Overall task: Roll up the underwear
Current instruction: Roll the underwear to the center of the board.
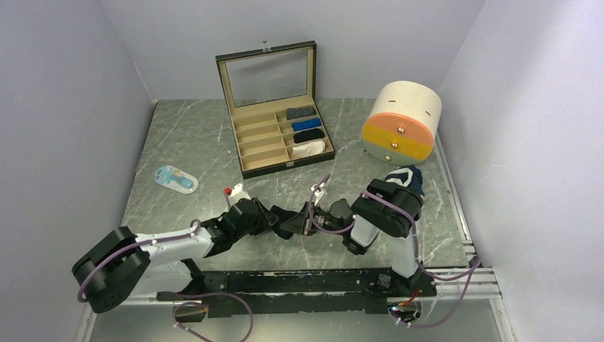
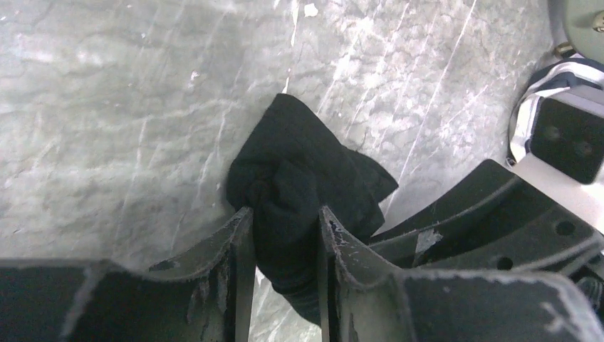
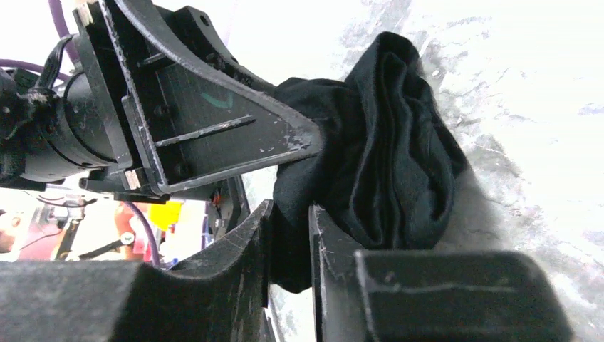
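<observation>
The black underwear [image 2: 299, 153] is a bunched lump just above the grey table, held from both sides. In the left wrist view my left gripper [image 2: 285, 224] is shut on its near end, cloth filling the gap between the fingers. From the right wrist view, my right gripper [image 3: 288, 228] is shut on a fold of the same black underwear [image 3: 392, 157], and the left gripper's finger [image 3: 285, 139] presses on it from the left. In the top view the two grippers [image 1: 298, 221] meet nose to nose with the cloth between them. The navy underwear with white trim [image 1: 413, 174] lies behind the right arm.
An open wooden box [image 1: 249, 142] with rolled cloths in its right compartments stands at the back. A round white drawer unit [image 1: 402, 121] with orange and yellow fronts sits at the back right. A small blue and white packet [image 1: 176, 178] lies on the left.
</observation>
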{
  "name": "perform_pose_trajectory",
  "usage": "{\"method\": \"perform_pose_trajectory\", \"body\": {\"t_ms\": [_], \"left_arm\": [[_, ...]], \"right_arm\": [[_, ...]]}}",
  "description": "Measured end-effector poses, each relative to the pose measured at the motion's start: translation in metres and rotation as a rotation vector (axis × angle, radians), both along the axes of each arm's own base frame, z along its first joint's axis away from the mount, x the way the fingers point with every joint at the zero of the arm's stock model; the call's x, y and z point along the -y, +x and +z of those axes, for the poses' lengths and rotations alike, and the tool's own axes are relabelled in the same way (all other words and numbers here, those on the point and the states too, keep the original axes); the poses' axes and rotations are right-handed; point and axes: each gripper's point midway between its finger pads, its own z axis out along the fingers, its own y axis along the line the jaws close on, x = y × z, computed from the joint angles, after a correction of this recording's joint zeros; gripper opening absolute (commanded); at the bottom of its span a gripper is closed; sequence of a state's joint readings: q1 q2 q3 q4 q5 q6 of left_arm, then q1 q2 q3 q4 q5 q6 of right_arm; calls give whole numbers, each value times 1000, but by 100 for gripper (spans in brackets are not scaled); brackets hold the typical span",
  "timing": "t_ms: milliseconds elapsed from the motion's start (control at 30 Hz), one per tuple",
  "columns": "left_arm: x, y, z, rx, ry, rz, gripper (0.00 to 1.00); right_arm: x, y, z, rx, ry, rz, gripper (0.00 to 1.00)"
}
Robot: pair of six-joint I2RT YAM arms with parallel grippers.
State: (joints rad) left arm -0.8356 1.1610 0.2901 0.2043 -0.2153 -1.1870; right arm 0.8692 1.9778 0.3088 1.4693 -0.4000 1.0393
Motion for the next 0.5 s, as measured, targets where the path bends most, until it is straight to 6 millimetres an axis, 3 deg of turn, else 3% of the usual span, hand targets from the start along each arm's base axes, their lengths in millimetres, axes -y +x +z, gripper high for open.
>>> {"method": "perform_pose_trajectory", "body": {"t_ms": [200, 500], "left_arm": [[8, 10, -2, -10, 38, -4, 36], [14, 16, -2, -8, 67, -21, 36]], "right_arm": [[5, 8, 5, 89, -69, -12, 48], [21, 16, 23, 359, -367, -3, 52]]}}
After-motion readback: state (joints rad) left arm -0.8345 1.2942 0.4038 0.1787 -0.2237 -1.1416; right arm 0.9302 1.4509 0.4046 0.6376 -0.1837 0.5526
